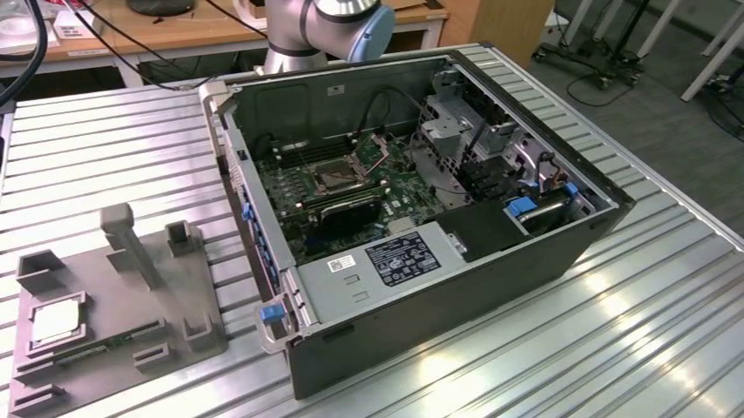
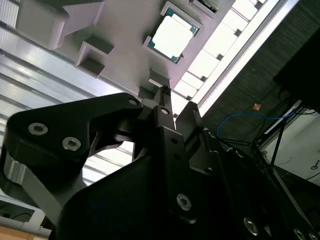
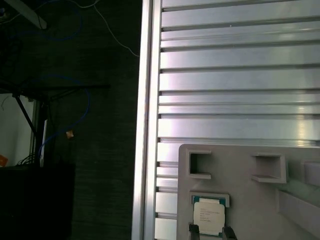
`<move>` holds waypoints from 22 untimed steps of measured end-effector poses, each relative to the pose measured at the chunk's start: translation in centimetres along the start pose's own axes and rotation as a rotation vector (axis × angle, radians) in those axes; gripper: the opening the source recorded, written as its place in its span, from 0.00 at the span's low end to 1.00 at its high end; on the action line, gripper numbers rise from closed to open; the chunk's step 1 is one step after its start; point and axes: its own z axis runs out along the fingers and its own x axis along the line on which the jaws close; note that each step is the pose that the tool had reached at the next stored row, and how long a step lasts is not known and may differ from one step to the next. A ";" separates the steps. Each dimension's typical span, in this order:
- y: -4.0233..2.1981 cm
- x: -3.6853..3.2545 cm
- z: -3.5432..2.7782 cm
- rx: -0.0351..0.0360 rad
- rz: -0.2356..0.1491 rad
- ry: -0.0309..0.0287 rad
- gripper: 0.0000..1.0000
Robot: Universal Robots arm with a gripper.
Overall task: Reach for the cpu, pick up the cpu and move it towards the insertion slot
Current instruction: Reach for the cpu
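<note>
A ribbed metal bench (image 1: 117,148) is seen under everything; an opened computer case (image 1: 465,287) is laid on its side on it, towards the exterior view's right; a green motherboard (image 1: 348,187) is exposed inside; a grey tray (image 1: 104,296) is set on the bench at the exterior view's left, apart from the case. The slot (image 1: 329,178), silver-framed and dark-centred, is found on the motherboard. The cpu (image 1: 56,324) is lodged flat in the tray's square recess, well apart from the slot; it is shown face-up in both wrist views (image 2: 172,35) (image 3: 210,216). The gripper (image 3: 210,232) is held high over the tray, well away from the cpu; its fingertips (image 3: 192,231) are spread apart, with nothing gripped; there is no contact with the cpu.
</note>
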 end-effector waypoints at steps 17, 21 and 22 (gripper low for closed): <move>0.00 0.00 0.04 0.0007 0.000 0.0000 0.39; 0.00 0.00 0.05 0.0007 0.000 0.0000 0.39; 0.00 0.00 0.05 0.0007 0.000 0.0000 0.39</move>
